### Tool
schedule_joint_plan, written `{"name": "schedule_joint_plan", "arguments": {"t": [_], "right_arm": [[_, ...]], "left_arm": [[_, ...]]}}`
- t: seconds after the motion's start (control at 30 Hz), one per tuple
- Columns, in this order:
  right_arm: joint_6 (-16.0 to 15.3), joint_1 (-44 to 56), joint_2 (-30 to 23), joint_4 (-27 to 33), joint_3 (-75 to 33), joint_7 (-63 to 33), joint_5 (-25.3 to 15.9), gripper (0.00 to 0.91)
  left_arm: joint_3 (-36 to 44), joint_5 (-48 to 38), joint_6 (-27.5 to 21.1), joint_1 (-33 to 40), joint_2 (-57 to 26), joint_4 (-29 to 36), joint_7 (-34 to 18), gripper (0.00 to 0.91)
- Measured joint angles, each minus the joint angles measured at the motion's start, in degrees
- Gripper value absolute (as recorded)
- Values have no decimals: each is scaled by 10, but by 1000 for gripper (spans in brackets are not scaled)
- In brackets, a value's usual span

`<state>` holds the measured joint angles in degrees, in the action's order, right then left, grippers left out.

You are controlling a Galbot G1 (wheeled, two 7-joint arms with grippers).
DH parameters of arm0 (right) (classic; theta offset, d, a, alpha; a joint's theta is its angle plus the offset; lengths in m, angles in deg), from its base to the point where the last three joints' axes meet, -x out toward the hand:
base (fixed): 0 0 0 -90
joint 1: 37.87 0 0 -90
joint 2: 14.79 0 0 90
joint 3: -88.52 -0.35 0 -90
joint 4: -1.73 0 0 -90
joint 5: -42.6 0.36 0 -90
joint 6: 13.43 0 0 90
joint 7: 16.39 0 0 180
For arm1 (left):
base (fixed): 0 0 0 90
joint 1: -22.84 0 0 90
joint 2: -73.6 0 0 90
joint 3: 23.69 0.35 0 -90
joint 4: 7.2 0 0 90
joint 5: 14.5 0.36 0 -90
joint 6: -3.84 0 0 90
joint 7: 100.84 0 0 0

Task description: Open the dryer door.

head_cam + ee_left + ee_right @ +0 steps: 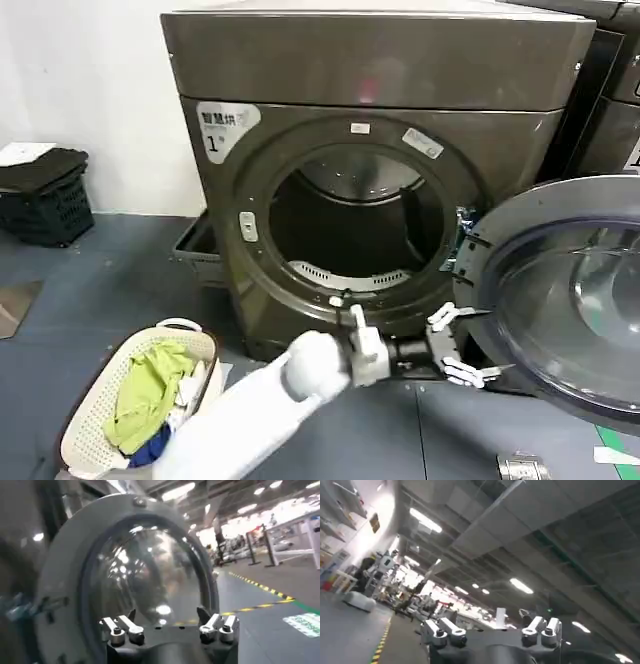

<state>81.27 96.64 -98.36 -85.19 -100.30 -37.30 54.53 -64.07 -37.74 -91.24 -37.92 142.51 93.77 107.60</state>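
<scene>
The left gripper (455,345) is spread open, gripping nothing, just below the drum (355,225) mouth. The door (565,290) stands swung wide to its right, inner glass facing it. To its left, a basket (95,410) holds green and blue clothes (145,395).

Dryer door (560,290) stands swung wide open to the right of the drum opening (355,225). Left gripper (458,345), fingers spread, sits just beside the door's lower inner rim. Laundry basket (135,400) on floor, lower left.
</scene>
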Motion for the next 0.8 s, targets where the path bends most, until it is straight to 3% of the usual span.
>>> {"name": "schedule_joint_plan", "arguments": {"t": [0.43, 0.8], "right_arm": [[18, -21, 24, 22, 19, 12, -15, 907], [21, -39, 65, 56, 38, 21, -24, 907]], "left_arm": [[-126, -20, -7, -133, -159, 145, -9, 907], [-275, -20, 2, -278, -302, 195, -14, 907]]}}
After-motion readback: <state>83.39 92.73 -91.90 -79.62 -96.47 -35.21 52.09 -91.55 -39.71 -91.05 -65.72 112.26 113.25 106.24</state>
